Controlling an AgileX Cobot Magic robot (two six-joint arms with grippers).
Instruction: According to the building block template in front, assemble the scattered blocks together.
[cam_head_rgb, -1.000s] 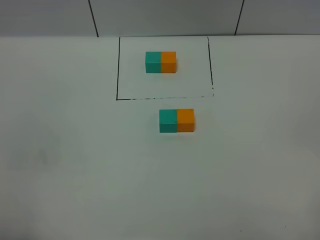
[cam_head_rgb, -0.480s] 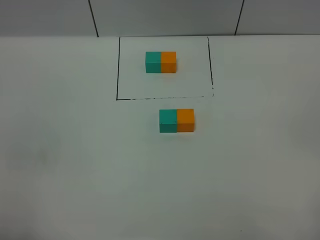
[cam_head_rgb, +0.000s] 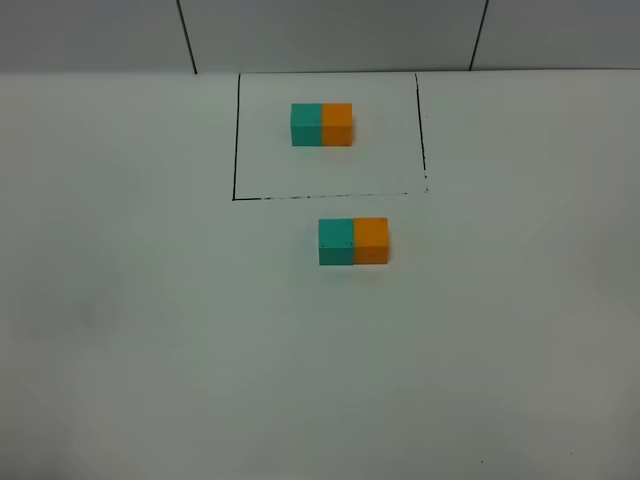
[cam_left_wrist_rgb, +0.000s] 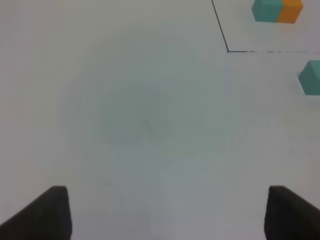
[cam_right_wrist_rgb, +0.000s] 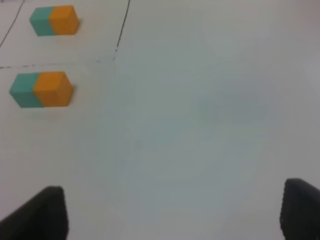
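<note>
Two loose cubes sit joined below the framed template; light, rigid, best pinched on opposite flat sides. Both claws, left and right, stand apart, empty.

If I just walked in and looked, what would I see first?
Two bright pairs of small matte cubes on the plain white table. One teal-and-orange pair sits inside a thin black drawn rectangle at the far side. The other pair, a teal cube touching an orange cube, lies just outside the rectangle's near line, in the same order.
</note>
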